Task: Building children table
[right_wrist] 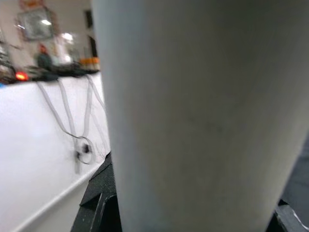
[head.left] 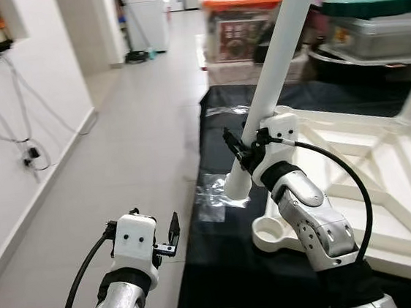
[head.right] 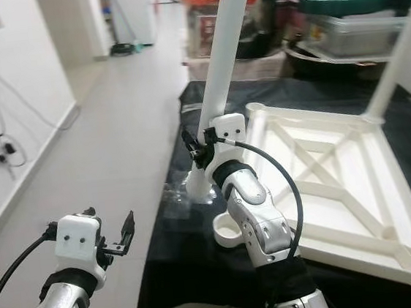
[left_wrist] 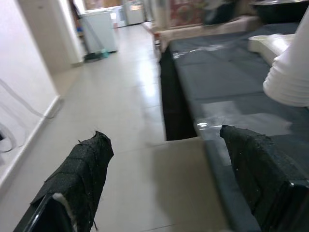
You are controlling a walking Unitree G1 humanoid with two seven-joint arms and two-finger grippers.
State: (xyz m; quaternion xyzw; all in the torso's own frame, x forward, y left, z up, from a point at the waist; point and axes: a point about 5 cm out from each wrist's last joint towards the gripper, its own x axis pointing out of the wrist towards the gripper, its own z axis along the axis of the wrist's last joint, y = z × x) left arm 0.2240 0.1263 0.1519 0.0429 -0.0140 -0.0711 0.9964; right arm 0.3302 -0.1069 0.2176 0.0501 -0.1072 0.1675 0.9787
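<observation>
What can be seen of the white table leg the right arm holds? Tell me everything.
The white table leg is a long round tube, plastic by its look, smooth and matt, with fine ridges at its lower end. It leans, top tilted toward the robot's right, running out of the picture above. The right tool is shut on it low down. Its lower end hangs just over the black cloth, beside the upturned white tabletop.

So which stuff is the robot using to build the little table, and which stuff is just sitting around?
For the job:
- long white plastic table leg, held in the right end effector
- upside-down white plastic tabletop frame
- round white leg socket at its corner

Just lying about:
- orange-lidded clear storage box
- green-lidded metal pot
- white wall cables
- clear plastic wrap
</observation>
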